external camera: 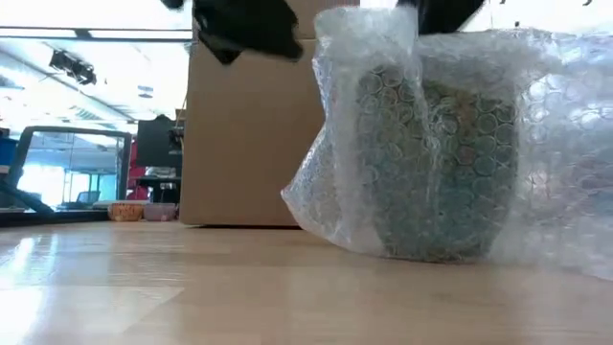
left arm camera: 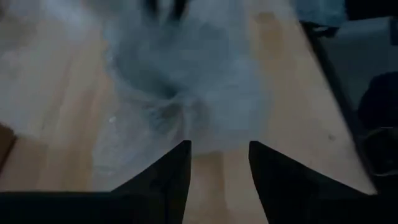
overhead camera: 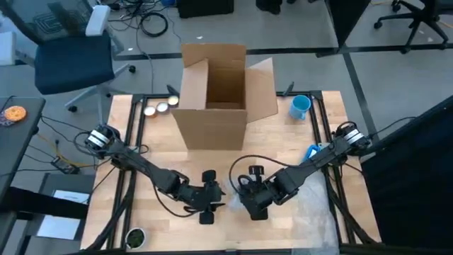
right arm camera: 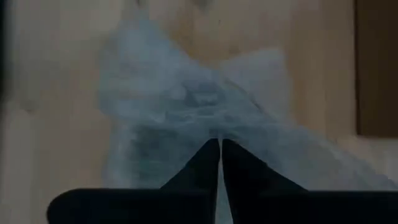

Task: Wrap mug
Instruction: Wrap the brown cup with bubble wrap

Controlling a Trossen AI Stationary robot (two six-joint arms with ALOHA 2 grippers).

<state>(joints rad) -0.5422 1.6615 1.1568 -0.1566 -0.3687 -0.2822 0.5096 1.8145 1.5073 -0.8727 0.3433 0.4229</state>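
Both dark six-joint arms are stretched inward and bent low, so that their wrists nearly meet. The left gripper is held with its jaws parted. The right gripper is seen with its jaws pressed together.

A grey floor surrounds the wooden tabletop. A blue office chair stands at ten o'clock, cables at eleven, bright ceiling lights beyond.

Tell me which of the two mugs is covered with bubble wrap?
The patterned mug between both grippers; the blue mug beside the cardboard box stands bare.
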